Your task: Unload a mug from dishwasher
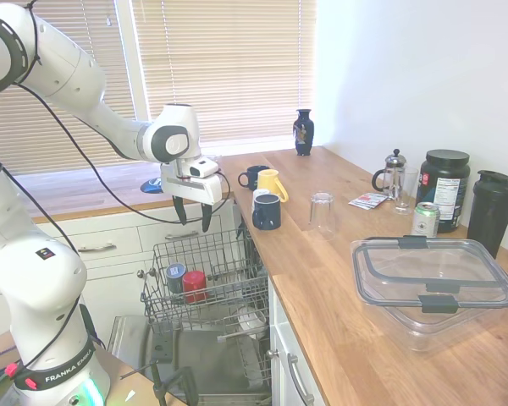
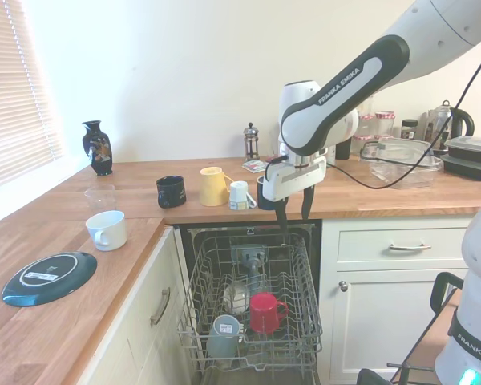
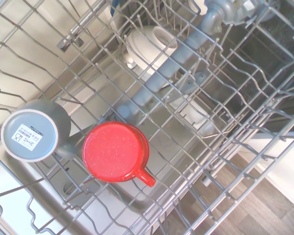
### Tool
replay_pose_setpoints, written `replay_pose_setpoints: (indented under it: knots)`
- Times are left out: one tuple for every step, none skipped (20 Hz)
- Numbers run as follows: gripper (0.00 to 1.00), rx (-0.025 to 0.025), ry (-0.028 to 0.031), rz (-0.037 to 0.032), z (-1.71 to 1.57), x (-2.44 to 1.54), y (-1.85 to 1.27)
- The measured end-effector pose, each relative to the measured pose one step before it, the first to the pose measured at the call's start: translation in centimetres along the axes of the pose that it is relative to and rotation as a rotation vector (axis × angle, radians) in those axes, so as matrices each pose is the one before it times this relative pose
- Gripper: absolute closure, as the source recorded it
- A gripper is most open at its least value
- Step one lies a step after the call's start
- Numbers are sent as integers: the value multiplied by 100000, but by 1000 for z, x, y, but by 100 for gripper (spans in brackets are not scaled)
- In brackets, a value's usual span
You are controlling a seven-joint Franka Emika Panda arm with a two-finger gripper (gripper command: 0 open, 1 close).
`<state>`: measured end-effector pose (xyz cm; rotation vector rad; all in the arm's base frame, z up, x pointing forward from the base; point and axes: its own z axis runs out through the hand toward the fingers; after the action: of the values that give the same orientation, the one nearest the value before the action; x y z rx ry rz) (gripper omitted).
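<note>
The red mug (image 2: 266,311) (image 1: 195,286) (image 3: 116,152) stands upside down in the dishwasher's pulled-out wire rack (image 2: 306,281) (image 1: 229,254), base up, its handle sticking out sideways. My gripper (image 2: 293,214) (image 1: 193,216) hangs open above the rack's rear part, well above the mug, with nothing between its fingers. The wrist view looks straight down on the mug.
A grey mug (image 2: 223,335) (image 3: 33,130) sits upside down beside the red one. White ware (image 3: 149,45) lies further in. On the counter (image 1: 339,288) stand navy (image 1: 267,211) and yellow (image 1: 271,183) mugs, a glass (image 1: 321,211) and a plastic container (image 1: 432,279).
</note>
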<state>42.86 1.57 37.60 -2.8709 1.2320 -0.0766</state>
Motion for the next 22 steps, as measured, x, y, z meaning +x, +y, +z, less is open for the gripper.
replay_pose_setpoints:
  knots:
    - [0, -39, -32, 31, 26, 8, 18]
    - [0, 15, 9, 173, 6, 18, 115]
    - [0, 39, 46, -166, -21, 5, 4]
    - [0, 142, 128, -281, -21, -10, -33]
    - [0, 203, 173, -341, -17, -62, -90]
    - [0, -28, 118, -636, 38, -169, -144]
    - [0, -242, 82, -972, 137, -261, -190]
    - [0, -295, 112, -1057, 270, -290, -208]
    - [0, -414, 41, -1172, 479, -325, -245]
    - [0, -414, 195, -1382, 653, -287, -290]
    - [0, -781, 314, -1621, 801, -265, -293]
    - [0, -886, 224, -1695, 821, -204, -368]
    - [0, -936, 392, -1693, 810, -179, -397]
    - [0, -1029, 567, -1854, 817, -170, -385]
    - [0, -1091, 525, -1709, 856, -183, -368]
    - [0, -931, 286, -1310, 836, -151, -308]
    - [0, -933, 291, -1054, 850, -113, -255]
    - [0, -865, 34, -1204, 783, -153, -239]
    - [0, -694, 86, -1207, 763, -193, -288]
    - [0, -880, 13, -1138, 745, -263, -320]
    - [0, -1037, 123, -1417, 733, -340, -422]
    - [0, -845, 160, -1480, 751, -417, -567]
